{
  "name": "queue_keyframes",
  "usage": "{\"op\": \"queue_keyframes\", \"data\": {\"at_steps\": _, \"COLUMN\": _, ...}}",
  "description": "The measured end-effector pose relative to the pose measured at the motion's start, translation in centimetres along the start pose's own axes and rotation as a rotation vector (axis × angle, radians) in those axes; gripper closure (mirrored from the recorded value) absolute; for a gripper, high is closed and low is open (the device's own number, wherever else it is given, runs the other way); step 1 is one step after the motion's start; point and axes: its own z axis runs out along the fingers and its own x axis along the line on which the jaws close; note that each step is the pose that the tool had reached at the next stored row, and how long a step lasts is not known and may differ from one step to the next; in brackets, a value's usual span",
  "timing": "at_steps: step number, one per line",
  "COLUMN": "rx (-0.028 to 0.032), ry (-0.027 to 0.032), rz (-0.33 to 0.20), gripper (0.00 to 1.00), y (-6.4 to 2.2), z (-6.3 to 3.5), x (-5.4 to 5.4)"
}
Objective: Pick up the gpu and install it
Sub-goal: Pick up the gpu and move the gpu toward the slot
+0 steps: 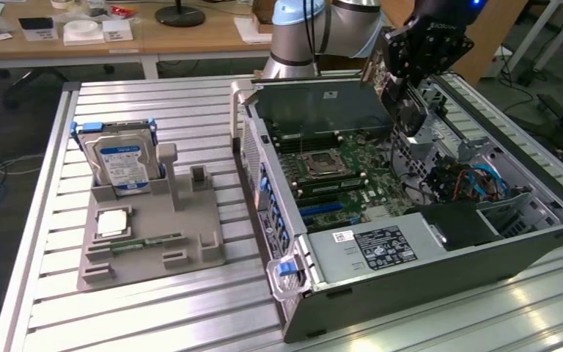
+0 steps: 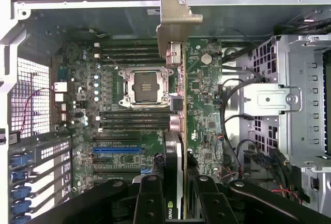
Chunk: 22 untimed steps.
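Closest in, the gripper [image 2: 176, 203] is pinching the gpu [image 2: 178, 110] edge-on, silver bracket [image 2: 176, 22] pointing away, probably so its connector edge is facing the motherboard [image 2: 202, 105] below. In the exterior view it is hovering over the computer case [image 1: 409, 293], at one o'clock from the CPU socket [image 1: 321, 160].

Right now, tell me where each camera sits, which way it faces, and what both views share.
Exterior view: off the arm, raised, looking down across the table, the tray and the open computer case; the arm and the gripper holding the gpu show above the case.
Wrist view: on the wrist, looking past the gripper along the gpu into the case onto the motherboard.
Shared: gripper, gpu, motherboard, case.
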Motion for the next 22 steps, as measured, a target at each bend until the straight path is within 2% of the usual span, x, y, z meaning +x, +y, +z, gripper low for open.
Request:
{"op": "queue_keyframes", "data": {"at_steps": 14, "rx": 0.0000, "ry": 0.0001, "rz": 0.000, "gripper": 0.73, "y": 0.01, "z": 0.00, "x": -0.1}}
{"op": "queue_keyframes", "data": {"at_steps": 18, "rx": 0.0000, "ry": 0.0002, "rz": 0.000, "gripper": 0.73, "y": 0.04, "z": -0.01, "x": -0.9}}
{"op": "queue_keyframes", "data": {"at_steps": 22, "rx": 0.0000, "ry": 0.0006, "rz": 0.000, "gripper": 0.73, "y": 0.11, "z": -0.03, "x": -2.2}}
